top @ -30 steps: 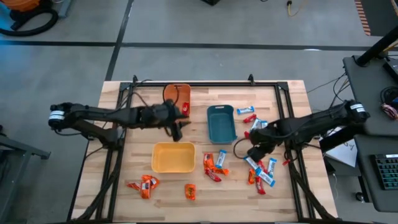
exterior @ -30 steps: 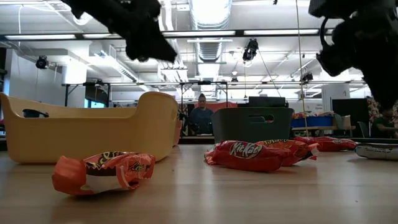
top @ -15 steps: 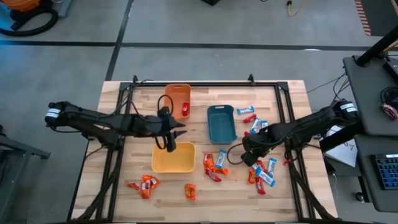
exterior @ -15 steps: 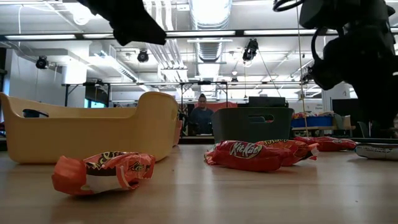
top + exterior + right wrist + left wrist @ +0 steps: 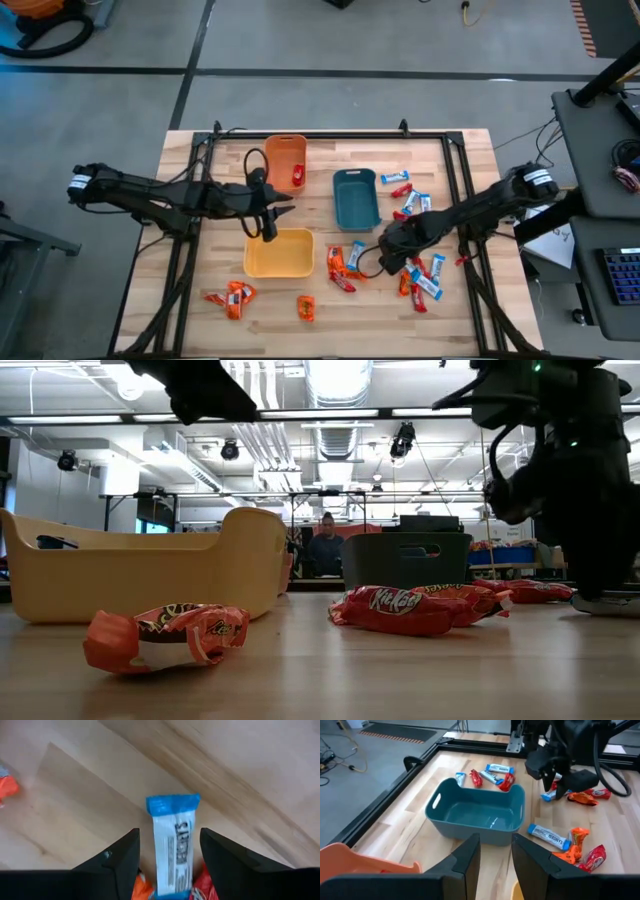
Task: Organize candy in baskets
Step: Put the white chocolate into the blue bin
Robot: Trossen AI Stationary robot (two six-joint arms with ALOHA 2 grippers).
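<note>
You are looking down on a wooden tabletop (image 5: 200,300) with two dark arms reaching in from either side.

Your left hand (image 5: 272,205) hangs above the gap between the orange basket (image 5: 284,152) and the yellow basket (image 5: 279,253), just past the yellow basket's far rim. In the left wrist view its two fingers (image 5: 470,857) stand a little apart with nothing between them, looking toward the teal-blue basket (image 5: 477,815), which appears to hold nothing.

Your right hand (image 5: 385,250) is low over the cluster of candy near the tabletop's right edge. In the right wrist view its fingers (image 5: 122,855) are spread, one on each side of a blue-and-white candy bar (image 5: 173,847) lying on the wood. The fingers bracket the bar but do not press on it.

The orange basket sits at the far side of the tabletop, with something red inside near its right wall (image 5: 297,176). The teal-blue basket (image 5: 355,198) stands to its right, the yellow one nearer you.

Loose candy lies in several spots: red and orange pieces next to the yellow basket (image 5: 338,270), blue and red bars to the right of the teal-blue basket (image 5: 405,195), more blue and red bars near the right edge (image 5: 425,280), two orange pieces at the near left (image 5: 230,297), and one orange piece near the front (image 5: 306,308).

In the low view a person (image 5: 323,548) sits in the room behind the tabletop.
</note>
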